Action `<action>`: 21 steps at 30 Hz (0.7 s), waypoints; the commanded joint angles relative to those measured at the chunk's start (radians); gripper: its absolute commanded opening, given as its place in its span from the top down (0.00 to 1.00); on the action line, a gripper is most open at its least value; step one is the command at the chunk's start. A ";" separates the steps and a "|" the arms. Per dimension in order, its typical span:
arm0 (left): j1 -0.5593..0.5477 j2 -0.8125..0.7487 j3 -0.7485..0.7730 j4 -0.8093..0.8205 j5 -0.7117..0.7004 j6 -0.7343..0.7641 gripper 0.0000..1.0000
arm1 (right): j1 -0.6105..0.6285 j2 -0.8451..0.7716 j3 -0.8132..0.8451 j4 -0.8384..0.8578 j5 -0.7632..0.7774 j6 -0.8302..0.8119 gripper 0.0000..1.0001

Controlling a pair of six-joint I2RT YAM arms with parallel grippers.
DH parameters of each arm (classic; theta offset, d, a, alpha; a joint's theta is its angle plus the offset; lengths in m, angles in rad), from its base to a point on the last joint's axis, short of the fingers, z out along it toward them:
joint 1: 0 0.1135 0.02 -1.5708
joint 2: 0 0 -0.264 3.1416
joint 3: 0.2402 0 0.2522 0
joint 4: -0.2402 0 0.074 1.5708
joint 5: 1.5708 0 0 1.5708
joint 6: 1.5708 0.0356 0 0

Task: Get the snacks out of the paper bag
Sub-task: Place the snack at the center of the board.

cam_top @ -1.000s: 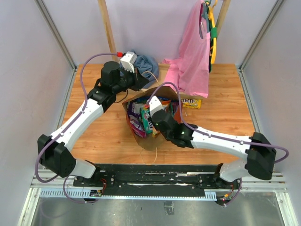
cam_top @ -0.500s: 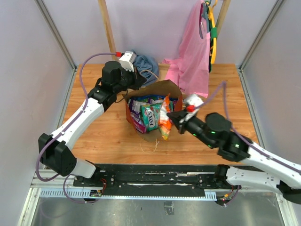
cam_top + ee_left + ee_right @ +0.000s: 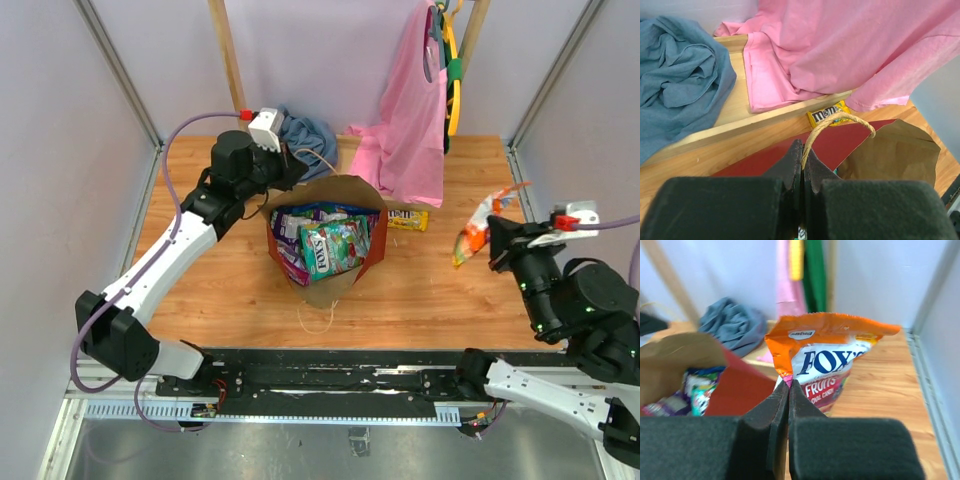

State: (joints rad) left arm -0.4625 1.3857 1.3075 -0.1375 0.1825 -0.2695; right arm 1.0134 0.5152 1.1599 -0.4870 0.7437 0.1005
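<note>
Bag [image 3: 378, 238] of red paper stands right under our left gripper [image 3: 802, 152], whose fingers are pressed together on its twine handle [image 3: 840, 119]; packets [image 3: 325, 245] fill it. Our right gripper [image 3: 788, 389] pinches an orange sweet packet [image 3: 827, 362], raised just ahead of it. A yellow packet [image 3: 827, 114] lies beyond the left gripper.

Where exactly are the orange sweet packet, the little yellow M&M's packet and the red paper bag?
Orange shiny Fox's candy packet [image 3: 830, 362]: right wrist view, its printed front.
Small yellow M&M's packet [image 3: 408, 219]: top view, its middle.
Large red paper carrier bag [image 3: 335, 190]: top view, its brown inner back wall.
</note>
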 commanded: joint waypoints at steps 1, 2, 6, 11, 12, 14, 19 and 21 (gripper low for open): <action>-0.006 -0.063 -0.024 0.021 0.017 -0.003 0.97 | -0.010 0.002 0.070 -0.029 0.297 -0.012 0.99; -0.006 -0.065 -0.025 0.020 0.024 -0.003 0.97 | -0.010 0.002 0.069 0.005 0.288 -0.039 0.99; -0.005 -0.082 -0.044 0.028 0.041 -0.015 0.97 | -0.010 0.109 0.109 0.026 0.220 -0.090 0.99; -0.005 -0.107 -0.073 0.038 0.060 -0.020 0.97 | -0.081 0.314 0.230 -0.083 0.027 -0.062 0.99; -0.005 -0.112 -0.074 0.034 0.060 -0.017 0.97 | -0.147 0.326 0.239 -0.085 -0.061 -0.046 0.99; -0.005 -0.122 -0.075 0.028 0.064 -0.014 0.97 | -0.341 0.348 0.245 -0.088 -0.293 0.001 0.99; -0.006 -0.139 -0.081 0.020 0.074 -0.009 0.97 | -0.952 0.454 0.192 -0.069 -0.918 0.157 0.99; -0.006 -0.144 -0.087 0.016 0.065 -0.003 0.97 | -1.115 0.488 0.147 -0.009 -1.033 0.203 0.99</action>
State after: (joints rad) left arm -0.4625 1.2797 1.2312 -0.1299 0.2459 -0.2852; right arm 0.1684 0.9798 1.3529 -0.5751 0.1535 0.1650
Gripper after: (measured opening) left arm 0.034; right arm 0.012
